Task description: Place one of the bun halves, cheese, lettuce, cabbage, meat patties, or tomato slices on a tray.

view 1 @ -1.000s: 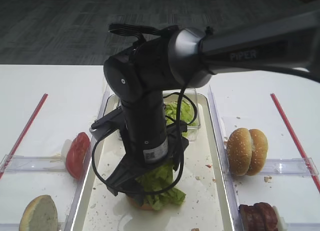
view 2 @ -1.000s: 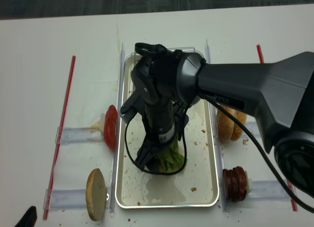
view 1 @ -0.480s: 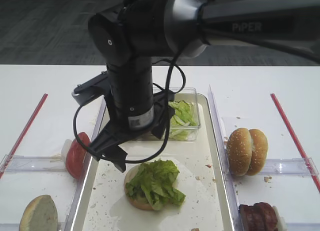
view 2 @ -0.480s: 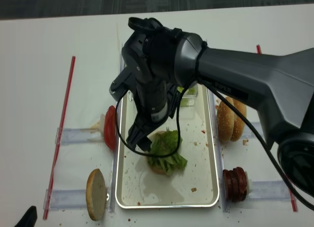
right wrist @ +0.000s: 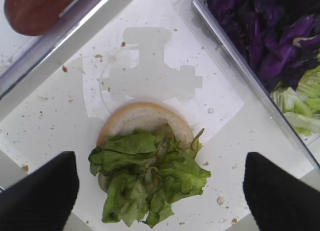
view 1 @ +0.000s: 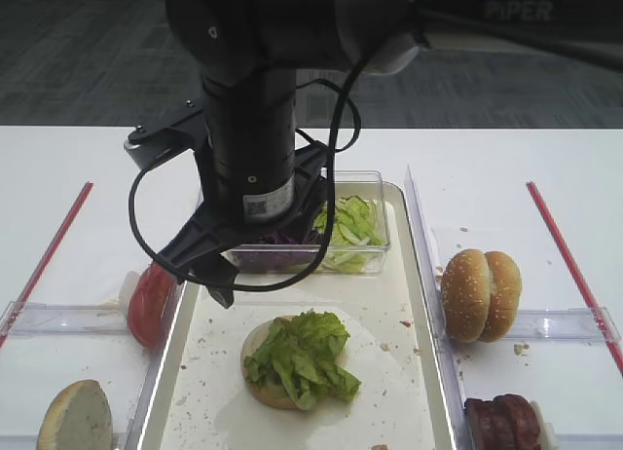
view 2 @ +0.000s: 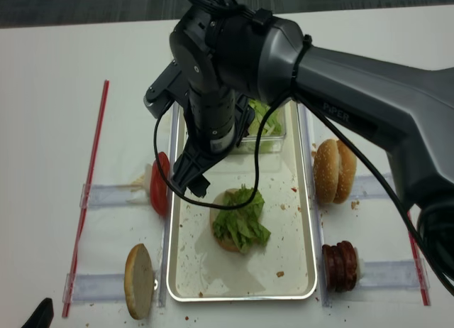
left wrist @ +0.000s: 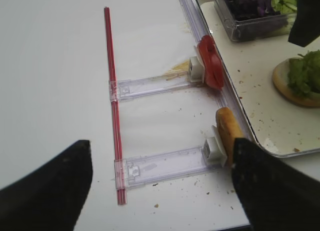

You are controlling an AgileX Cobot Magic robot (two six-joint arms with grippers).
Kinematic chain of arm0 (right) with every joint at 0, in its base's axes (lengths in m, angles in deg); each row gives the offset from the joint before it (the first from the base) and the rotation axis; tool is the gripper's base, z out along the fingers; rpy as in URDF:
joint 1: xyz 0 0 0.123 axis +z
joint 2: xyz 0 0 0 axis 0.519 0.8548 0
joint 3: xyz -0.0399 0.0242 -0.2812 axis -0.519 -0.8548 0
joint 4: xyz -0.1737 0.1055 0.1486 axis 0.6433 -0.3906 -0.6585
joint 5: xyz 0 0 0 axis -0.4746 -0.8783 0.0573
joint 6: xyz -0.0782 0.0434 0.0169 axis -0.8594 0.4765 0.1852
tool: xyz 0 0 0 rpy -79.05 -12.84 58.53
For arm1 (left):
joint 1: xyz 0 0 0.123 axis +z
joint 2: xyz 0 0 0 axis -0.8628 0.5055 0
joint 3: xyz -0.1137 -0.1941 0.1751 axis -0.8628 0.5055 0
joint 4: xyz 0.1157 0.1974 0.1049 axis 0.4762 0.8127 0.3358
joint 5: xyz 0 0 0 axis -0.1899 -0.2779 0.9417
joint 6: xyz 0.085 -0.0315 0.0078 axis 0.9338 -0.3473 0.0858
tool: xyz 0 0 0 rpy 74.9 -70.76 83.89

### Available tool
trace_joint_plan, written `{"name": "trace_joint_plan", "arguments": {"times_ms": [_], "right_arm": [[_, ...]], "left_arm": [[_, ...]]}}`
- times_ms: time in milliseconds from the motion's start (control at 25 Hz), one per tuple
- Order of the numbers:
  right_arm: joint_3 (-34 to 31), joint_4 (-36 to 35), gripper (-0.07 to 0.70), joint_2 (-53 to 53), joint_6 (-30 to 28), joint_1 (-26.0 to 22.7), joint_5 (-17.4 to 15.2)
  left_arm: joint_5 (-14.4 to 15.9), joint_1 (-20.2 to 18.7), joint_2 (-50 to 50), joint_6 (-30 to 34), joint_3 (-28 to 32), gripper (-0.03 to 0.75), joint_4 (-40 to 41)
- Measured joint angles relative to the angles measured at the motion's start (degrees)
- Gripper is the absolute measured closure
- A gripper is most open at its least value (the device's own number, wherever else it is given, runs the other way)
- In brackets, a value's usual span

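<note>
The right end effector (right wrist: 160, 183) hangs open and empty above the tray (view 1: 414, 304); in the right wrist view its two dark fingertips (right wrist: 37, 188) stand at the lower left and lower right corners. The lettuce (right wrist: 150, 178) lies directly between them at lower centre, resting on a bun half (right wrist: 142, 121), cut face up, mid-tray; no long axis is evident. The cabbage (right wrist: 260, 36) sits in a clear tub (right wrist: 235, 71) at upper right. The left end effector (left wrist: 160, 183), also open and empty, hovers over the bench (left wrist: 55, 91) left of the tray, well apart; the right arm is judged nearer.
</note>
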Motion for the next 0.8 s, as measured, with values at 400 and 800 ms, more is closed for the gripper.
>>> {"name": "trace_joint_plan", "arguments": {"times_ms": [400,800], "right_arm": [[0.00,0.05,-0.058,-0.10,-0.35,-0.11,-0.22],[0.00,-0.07,-0.058,-2.30,-0.81,-10.29,-0.35]], "left_arm": [[0.00,0.00,0.00,0.00,0.00,0.154,0.00],[0.00,0.00,0.00,0.00,0.00,0.154,0.00]]}}
